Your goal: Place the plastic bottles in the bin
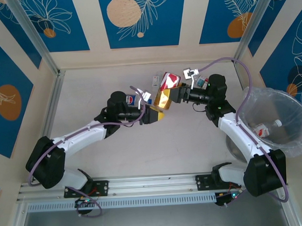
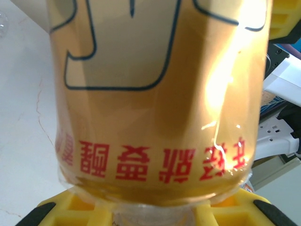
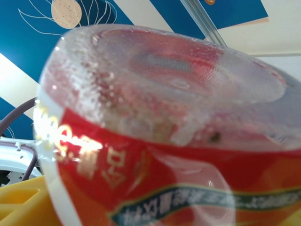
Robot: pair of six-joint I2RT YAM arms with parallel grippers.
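My left gripper [image 1: 153, 114] is shut on a brown-orange bottle [image 1: 164, 99], held above the table's middle; up close its label [image 2: 160, 108] carries red characters and sits between the yellow fingers [image 2: 70, 209]. My right gripper [image 1: 177, 93] is open around the same bottle [image 1: 169, 81], whose clear base [image 3: 178, 80] points at the camera. One bottle is between the two grippers. The bin [image 1: 276, 119] with its crinkly bag stands at the right, with one clear bottle [image 1: 268, 127] inside. A blue-labelled bottle [image 1: 132, 99] peeks from behind the left wrist, another bottle [image 1: 203, 83] by the right wrist.
A small white object [image 1: 155, 81] lies on the table behind the held bottle. Metal frame posts [image 1: 31, 35] rise at the back corners. Both arms' cables [image 1: 223, 61] loop above the wrists. Blue patterned walls enclose the table.
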